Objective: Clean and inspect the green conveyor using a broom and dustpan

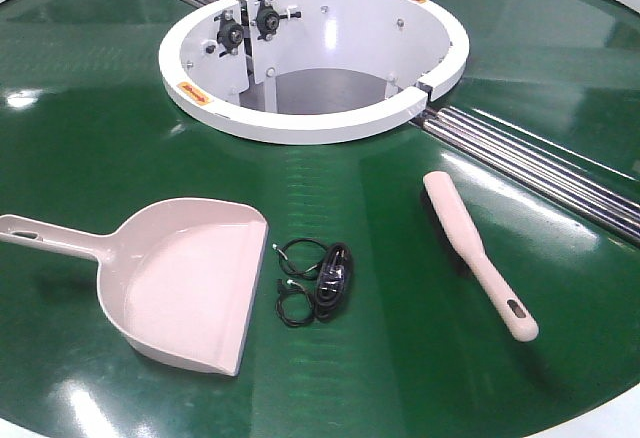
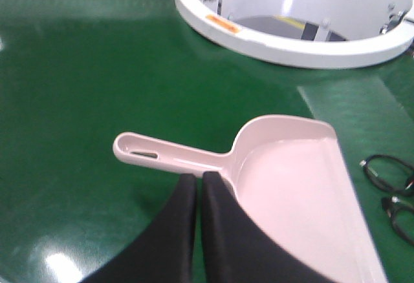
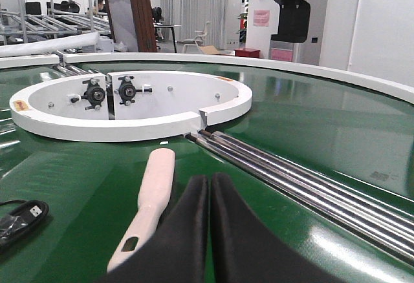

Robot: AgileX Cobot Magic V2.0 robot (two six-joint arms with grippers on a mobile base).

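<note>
The green conveyor (image 1: 90,138) fills the front view, with its white central ring (image 1: 300,123) at the top. The dustpan (image 1: 185,278) lies at the lower left, handle pointing left. The broom (image 1: 475,253) lies at the right, handle toward the front. Neither gripper shows in the front view. My left gripper (image 2: 200,177) is shut and empty, just short of the dustpan (image 2: 291,173) handle's base. My right gripper (image 3: 209,178) is shut and empty, just right of the broom (image 3: 152,196).
A coiled black cable (image 1: 318,280) lies between dustpan and broom. Metal roller seams (image 1: 540,168) run from the ring to the right. The cable also shows in the left wrist view (image 2: 391,189) and the right wrist view (image 3: 19,221).
</note>
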